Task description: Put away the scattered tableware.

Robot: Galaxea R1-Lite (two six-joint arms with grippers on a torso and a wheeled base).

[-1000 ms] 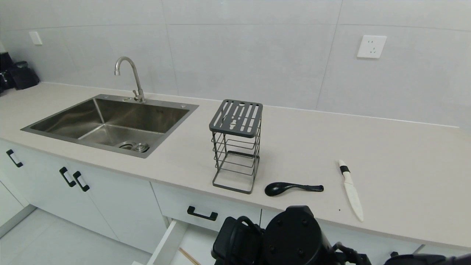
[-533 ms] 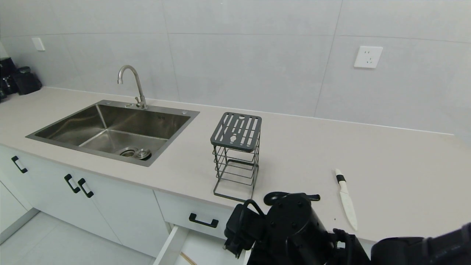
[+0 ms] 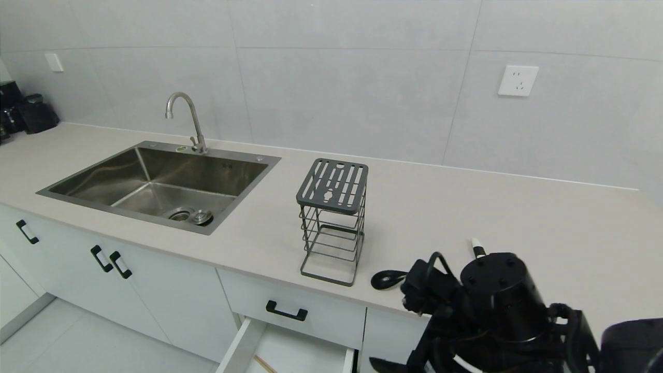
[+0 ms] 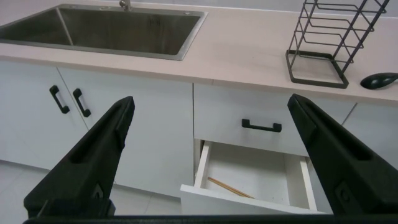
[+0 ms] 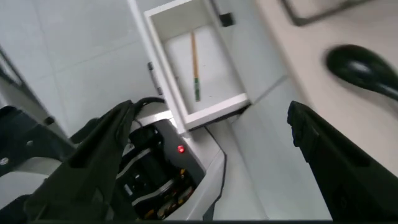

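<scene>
- The worktop is running wall to wall, with wide bare surface lying between the wire rack and its right end.
- The wire rack is standing upright near the front edge, about midway along, well apart from the sink set in toward the left end.
- The black spoon is lying flat just beside the rack's right foot, close to the front edge. Its bowl is pointing toward the rack and its handle is running behind the right arm.
- A white tip with a dark band, probably the knife, is poking out above that arm, farther right along the worktop. The rest is being hidden.
- The drawer is standing pulled out under the front edge below the rack, with a chopstick lying slantwise inside.
- The left gripper is hanging in front of the cabinets, above the level of the worktop's front edge and facing the drawer. Its fingers are spread wide and gripping nothing.
- The right gripper is hanging off the front edge beside the drawer. Its fingers are also spread wide and carrying nothing, and the spoon is lying apart from them.
</scene>
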